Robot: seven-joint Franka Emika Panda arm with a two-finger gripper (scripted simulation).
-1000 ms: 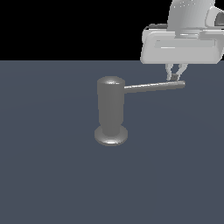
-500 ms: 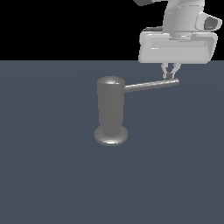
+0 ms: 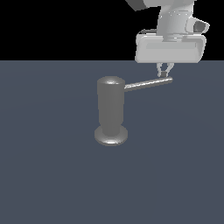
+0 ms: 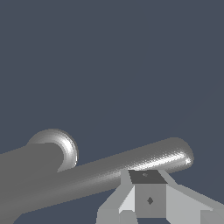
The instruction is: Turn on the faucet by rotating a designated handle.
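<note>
Handle [image 3: 148, 84]: rod at faucet's [image 3: 111, 111] 3 o'clock; gripper [image 3: 164, 74] fingers nearly together at its tip. Risk: slipping off the rounded end.

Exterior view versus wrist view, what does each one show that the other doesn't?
Only the exterior view shows the faucet whole, upright on its flared base, with the arm's body above. Only the wrist view shows the fingertips close up against the rod, near its rounded end. Both show the handle and the gripper at its far end; neither makes clear whether the jaws are open or shut.
</note>
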